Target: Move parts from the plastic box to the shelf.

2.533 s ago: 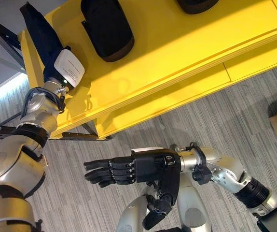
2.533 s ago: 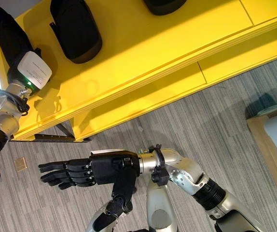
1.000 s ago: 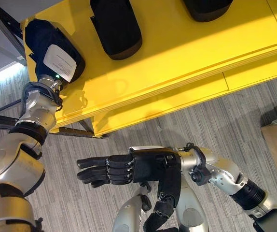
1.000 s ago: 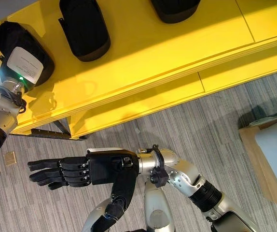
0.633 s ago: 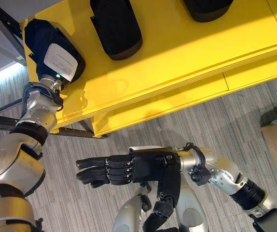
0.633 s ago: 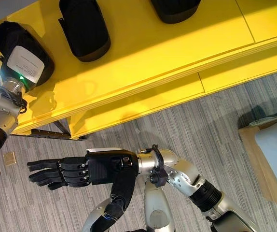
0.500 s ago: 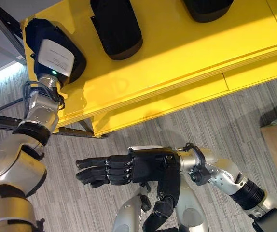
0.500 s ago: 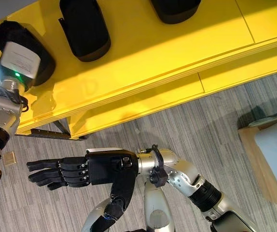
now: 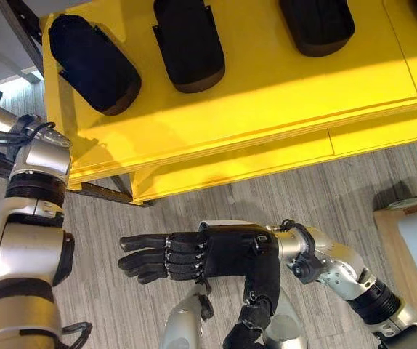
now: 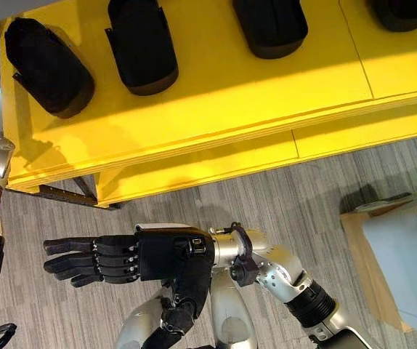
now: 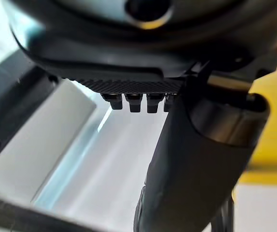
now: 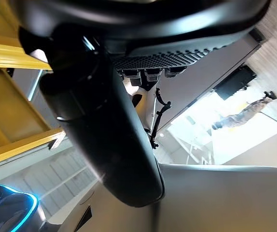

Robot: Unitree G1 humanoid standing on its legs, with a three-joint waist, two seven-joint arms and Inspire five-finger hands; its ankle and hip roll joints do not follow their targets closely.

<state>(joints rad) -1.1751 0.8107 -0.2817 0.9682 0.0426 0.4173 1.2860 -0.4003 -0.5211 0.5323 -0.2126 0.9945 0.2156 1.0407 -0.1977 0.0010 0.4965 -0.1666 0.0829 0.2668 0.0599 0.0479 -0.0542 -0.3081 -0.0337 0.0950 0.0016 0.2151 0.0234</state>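
Note:
Several black oblong parts lie in a row on the yellow shelf (image 9: 266, 94). The leftmost part (image 9: 92, 65) rests near the shelf's left end, with a second part (image 9: 189, 43) and a third part (image 9: 317, 25) to its right. My left hand (image 11: 196, 159) is off the shelf's left end, fingers straight, holding nothing. My right hand (image 9: 216, 254) hovers over the floor below the shelf's front edge, palm sideways, fingers straight and pointing left, empty.
A pale plastic box (image 10: 412, 269) on a wooden base stands on the floor at the far right. A lower yellow board (image 9: 230, 163) juts out under the shelf top. A dark metal frame (image 9: 19, 22) runs past the shelf's left end.
My left hand has let go of the leftmost black part, which now lies on the shelf, and has drawn back to the left. The camera has shifted. The right hand stays put.

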